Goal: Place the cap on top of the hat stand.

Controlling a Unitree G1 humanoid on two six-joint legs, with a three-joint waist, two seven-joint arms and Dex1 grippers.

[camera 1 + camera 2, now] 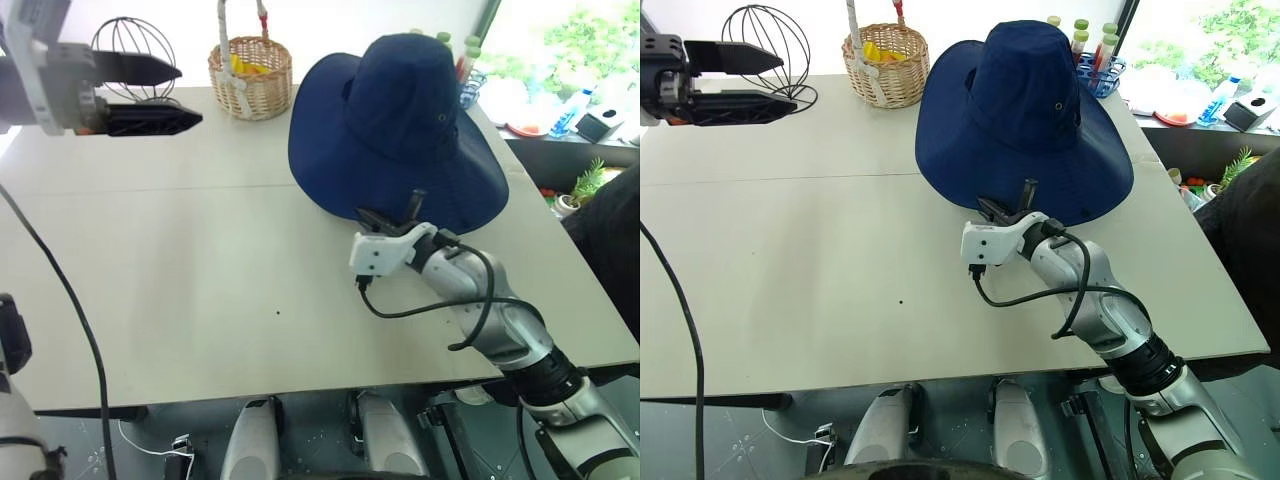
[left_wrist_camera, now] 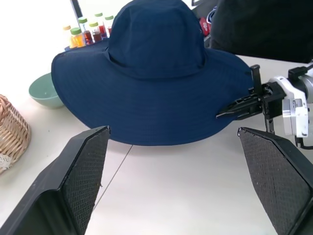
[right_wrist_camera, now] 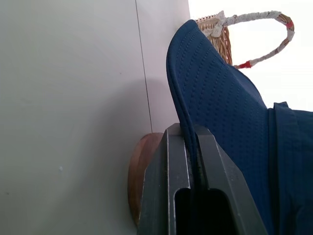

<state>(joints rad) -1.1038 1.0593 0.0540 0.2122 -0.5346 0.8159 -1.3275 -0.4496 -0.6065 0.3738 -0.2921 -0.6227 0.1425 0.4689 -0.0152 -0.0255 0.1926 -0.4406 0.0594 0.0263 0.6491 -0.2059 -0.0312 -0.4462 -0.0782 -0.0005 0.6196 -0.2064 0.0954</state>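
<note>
Table [image 1: 180,280]: pale, basket [image 1: 250,77] at far edge | cap [image 1: 400,130]: sits on stand [image 3: 139,181], crown up | right gripper [image 3: 190,147]: clamped on near brim | left gripper [image 2: 173,181]: raised, jaws wide, holding nothing

A pale grey table [image 1: 180,280] holds a woven wicker basket [image 1: 250,78] with a wrapped handle at its far edge. Beside it stands a black wire globe-shaped head form [image 1: 135,45]. Green-capped bottles [image 2: 90,32] and a green bowl [image 2: 45,91] sit farther back.
</note>
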